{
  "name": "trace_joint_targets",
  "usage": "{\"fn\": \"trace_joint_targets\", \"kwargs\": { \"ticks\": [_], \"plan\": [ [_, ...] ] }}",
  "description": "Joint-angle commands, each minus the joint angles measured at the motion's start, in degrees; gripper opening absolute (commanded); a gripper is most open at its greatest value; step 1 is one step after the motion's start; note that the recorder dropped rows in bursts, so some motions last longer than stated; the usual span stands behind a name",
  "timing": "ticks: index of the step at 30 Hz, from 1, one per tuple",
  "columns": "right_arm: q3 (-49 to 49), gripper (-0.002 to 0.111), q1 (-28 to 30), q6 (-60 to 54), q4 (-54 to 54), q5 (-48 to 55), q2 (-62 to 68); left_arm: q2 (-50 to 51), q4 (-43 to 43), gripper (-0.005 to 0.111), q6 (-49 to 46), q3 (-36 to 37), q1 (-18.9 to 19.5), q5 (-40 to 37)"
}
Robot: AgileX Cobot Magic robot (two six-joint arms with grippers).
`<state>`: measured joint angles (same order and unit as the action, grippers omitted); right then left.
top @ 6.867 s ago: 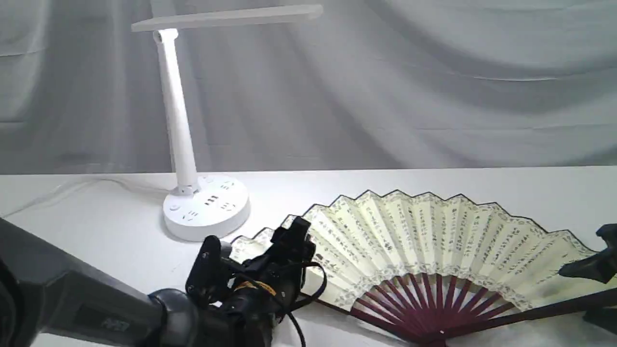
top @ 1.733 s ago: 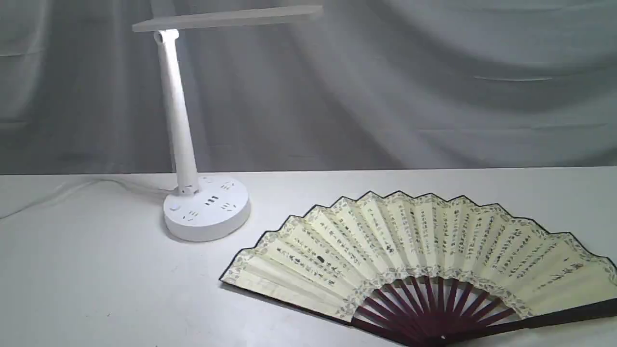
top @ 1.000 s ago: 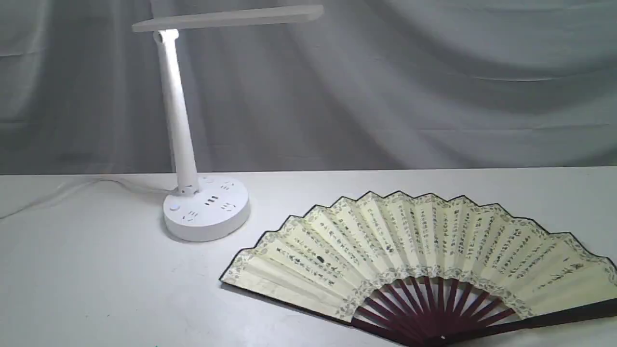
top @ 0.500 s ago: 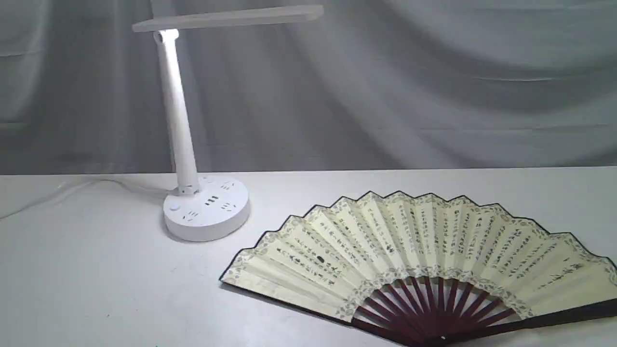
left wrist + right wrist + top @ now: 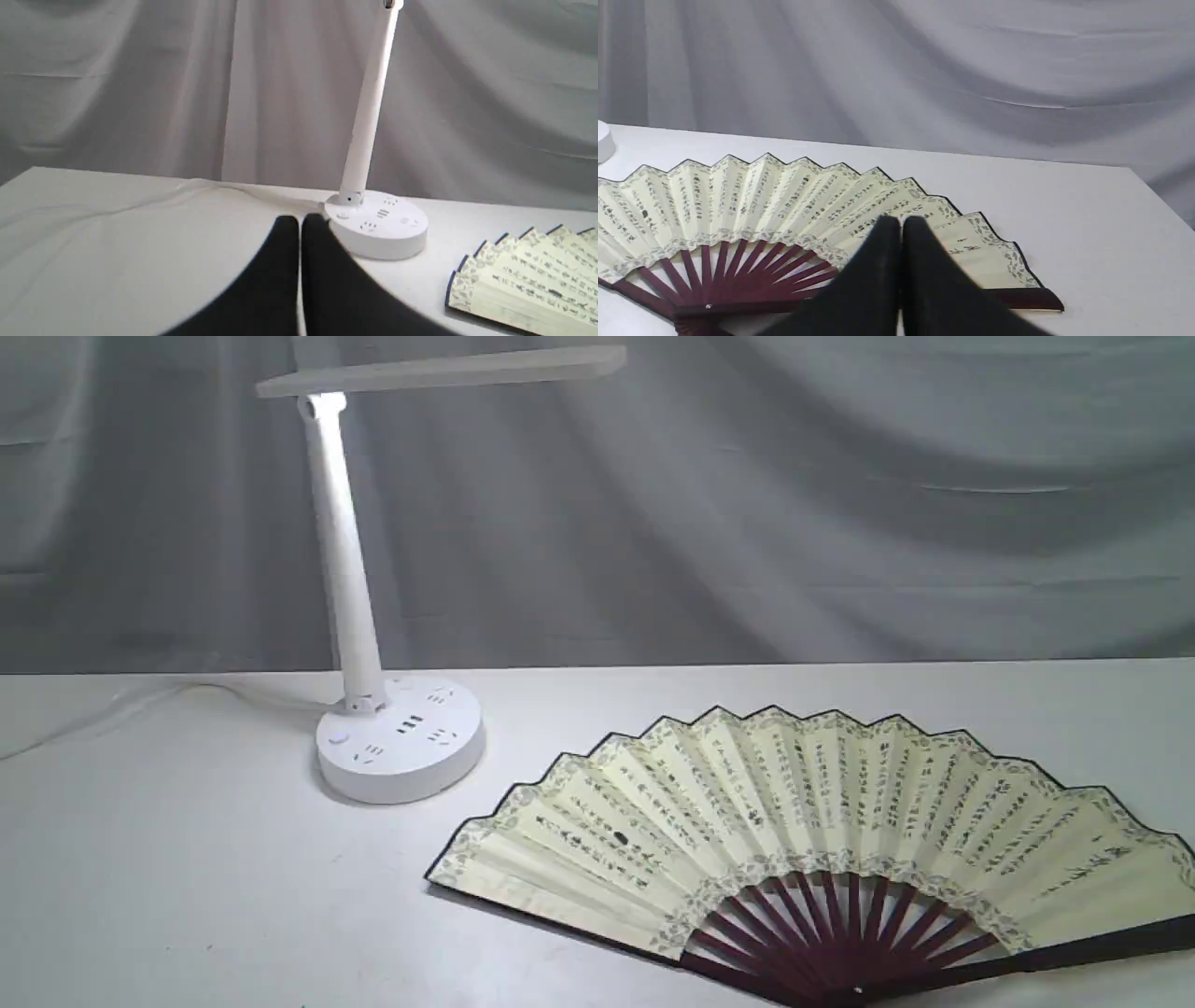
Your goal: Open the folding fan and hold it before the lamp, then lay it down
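Here, the folding fan (image 5: 822, 821) lies fully spread and flat on the white table (image 5: 187, 877), to the right of the lamp (image 5: 350, 579) and apart from its round base. Its long axis runs side to side in the exterior view. The maroon ribs gather at a pivot nearest the camera, and the pleated arc faces the grey curtain (image 5: 840, 504). The right guard (and the pivot's lower edge) is cut off by the frame. Only the wrist views show the left gripper (image 5: 300, 224) and right gripper (image 5: 901, 224), each clenched on nothing.
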<state>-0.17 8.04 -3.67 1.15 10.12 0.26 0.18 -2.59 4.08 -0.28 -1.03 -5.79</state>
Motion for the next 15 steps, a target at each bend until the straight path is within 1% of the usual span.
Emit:
{"fn": "trace_joint_targets", "kwargs": {
  "ticks": [1,7,15],
  "plan": [
    [0.2,0.0,-0.3,0.1,-0.5,1.1,-0.3,-0.2,0.2,0.0,0.0,0.3,0.1,-2.2],
    [0.2,0.0,-0.3,0.1,-0.7,1.2,-0.3,-0.2,0.2,0.0,0.0,0.3,0.1,-5.0],
    [0.2,0.0,-0.3,0.3,-0.7,1.2,-0.3,-0.2,0.2,0.0,0.0,0.3,0.1,-4.8]
  ]
}}
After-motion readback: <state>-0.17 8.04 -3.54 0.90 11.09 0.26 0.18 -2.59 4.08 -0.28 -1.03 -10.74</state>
